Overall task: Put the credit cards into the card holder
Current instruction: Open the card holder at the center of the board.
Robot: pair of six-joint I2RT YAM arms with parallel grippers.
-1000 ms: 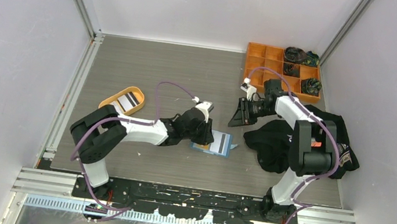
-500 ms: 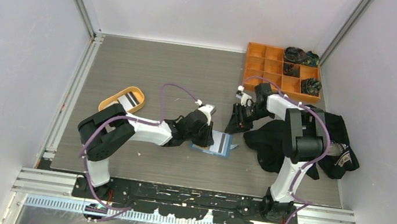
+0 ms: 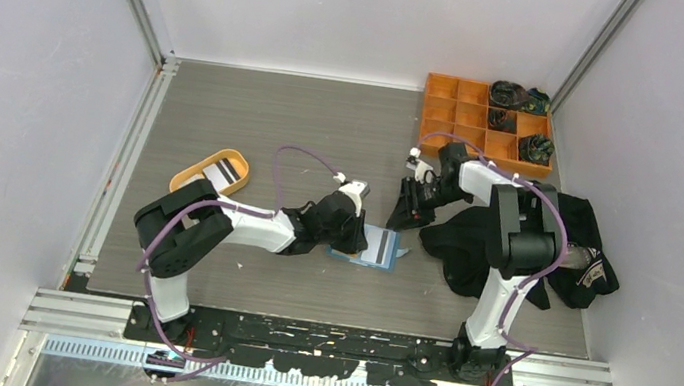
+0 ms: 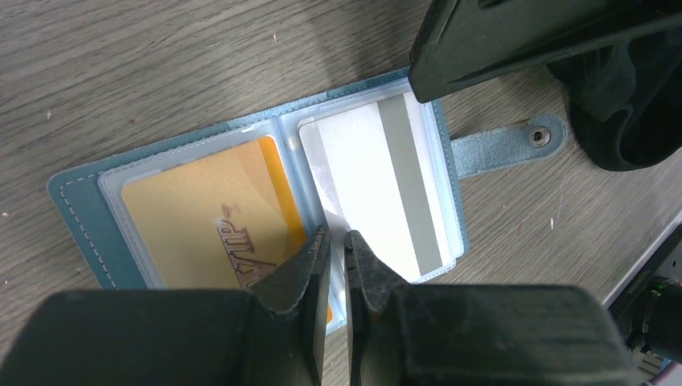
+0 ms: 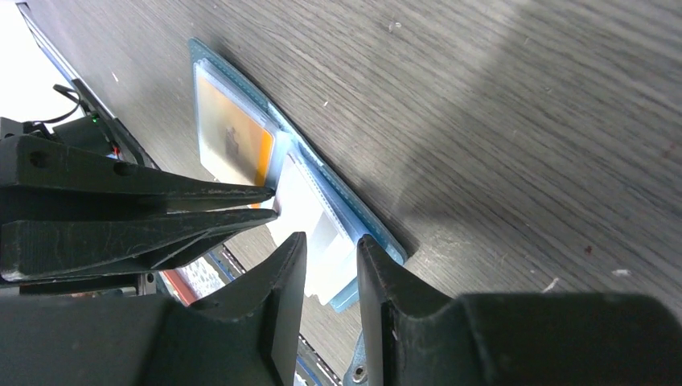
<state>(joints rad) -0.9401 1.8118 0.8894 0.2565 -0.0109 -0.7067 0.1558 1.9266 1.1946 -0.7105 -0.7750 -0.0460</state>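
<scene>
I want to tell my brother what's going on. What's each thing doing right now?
card holder, lying open.
gold card, inside a clear pocket.
white striped card, on the snap-tab side; fully in unclear.
left gripper, jaws nearly closed over the holder's middle; grip unclear.
right gripper, jaws open above the holder's edge.
orange tray, holds two loose cards.

Stitched blue leatherette card holder (image 4: 76,201), glossy clear plastic pockets (image 4: 287,153); matt grey woodgrain table (image 4: 161,56).

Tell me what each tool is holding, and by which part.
Left tool seems to pinch the white striped card by its near corner. Right tool straddles an edge of the card holder; whether it grips cannot be told.
</scene>
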